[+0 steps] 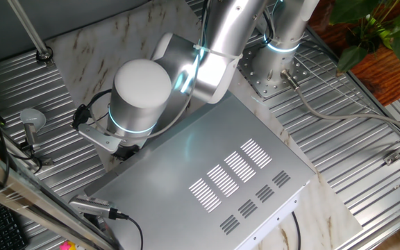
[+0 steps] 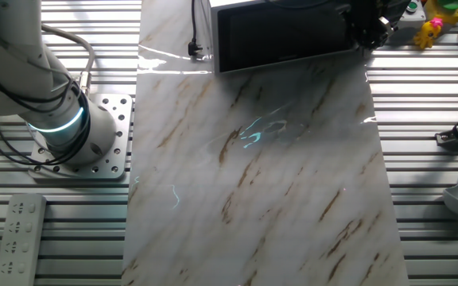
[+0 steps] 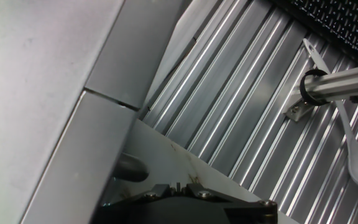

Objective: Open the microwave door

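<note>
The microwave (image 1: 207, 180) stood on a marble board (image 1: 117, 48) laid over the ribbed metal worktop (image 1: 367, 139), its silver top panel showing rows of ventilation slots (image 1: 235, 173). The arm (image 1: 186, 62) bent down over the box's left end, its round white joint (image 1: 142, 94) ringed with blue light. Green leaves (image 1: 373, 28) hung at the upper right corner.

Ribbed metal table (image 2: 420, 119) carries a marble-patterned board (image 2: 269, 183) with the microwave (image 1: 207, 180) standing on its far end, arm base plate (image 2: 110, 143) bolted beside the board, power strip (image 2: 18, 238) near that base, white ladle (image 1: 30, 121) on the ribs
</note>
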{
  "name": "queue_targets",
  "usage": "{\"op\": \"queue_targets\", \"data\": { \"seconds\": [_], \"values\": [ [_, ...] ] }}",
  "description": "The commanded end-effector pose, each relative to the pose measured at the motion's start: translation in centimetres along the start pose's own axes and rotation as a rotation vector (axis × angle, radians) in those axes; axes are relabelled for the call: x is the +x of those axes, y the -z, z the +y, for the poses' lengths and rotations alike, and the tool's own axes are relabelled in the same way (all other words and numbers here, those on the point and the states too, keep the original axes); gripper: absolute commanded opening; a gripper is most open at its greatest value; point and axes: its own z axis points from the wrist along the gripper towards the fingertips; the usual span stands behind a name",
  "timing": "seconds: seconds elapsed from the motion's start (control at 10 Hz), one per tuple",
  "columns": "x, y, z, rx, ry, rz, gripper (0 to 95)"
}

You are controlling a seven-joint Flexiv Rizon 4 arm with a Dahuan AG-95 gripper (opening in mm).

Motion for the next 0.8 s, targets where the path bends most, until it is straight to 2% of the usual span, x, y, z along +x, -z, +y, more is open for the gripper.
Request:
{"op": "queue_targets", "data": {
  "seconds": [0.1, 0.8],
  "values": [
    [-0.16, 0.18, 1.27, -0.001, -0.003, -0.001, 0.0],
    [-0.16, 0.18, 1.27, 0.024, 0.009, 0.005, 0.0]
  ]
}}
